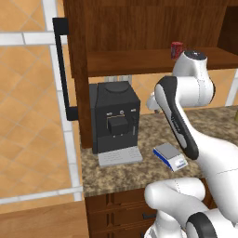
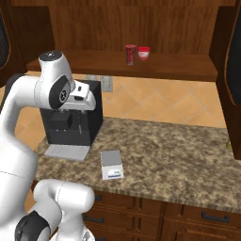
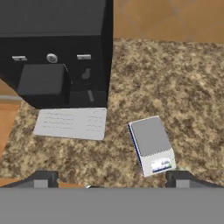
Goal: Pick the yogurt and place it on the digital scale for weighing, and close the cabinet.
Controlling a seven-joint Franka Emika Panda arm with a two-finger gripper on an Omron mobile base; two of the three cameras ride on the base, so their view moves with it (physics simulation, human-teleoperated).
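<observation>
The yogurt (image 2: 130, 54) (image 1: 176, 49), a small white cup with a red top, stands on the lower shelf of the open cabinet (image 2: 117, 23). The digital scale (image 3: 151, 144) (image 2: 112, 165) (image 1: 170, 156) lies flat on the speckled counter, right of the coffee machine's tray, with nothing on its grey plate. My gripper (image 3: 111, 180) hangs open above the counter, looking down on the scale and the coffee machine's front; its fingertips (image 3: 41, 179) stand wide apart with nothing between them. It is well below and left of the yogurt. The cabinet door (image 1: 76, 69) with its black bar handle (image 1: 62, 69) is swung open.
A black coffee machine (image 2: 70, 123) (image 1: 114, 118) with a grey tray (image 3: 72, 123) stands on the counter (image 2: 179, 155) at the left. A dark red cup (image 2: 143, 52) sits right beside the yogurt. The right cabinet door (image 2: 231, 61) is open too. Brown drawers (image 2: 188, 216) run under the counter.
</observation>
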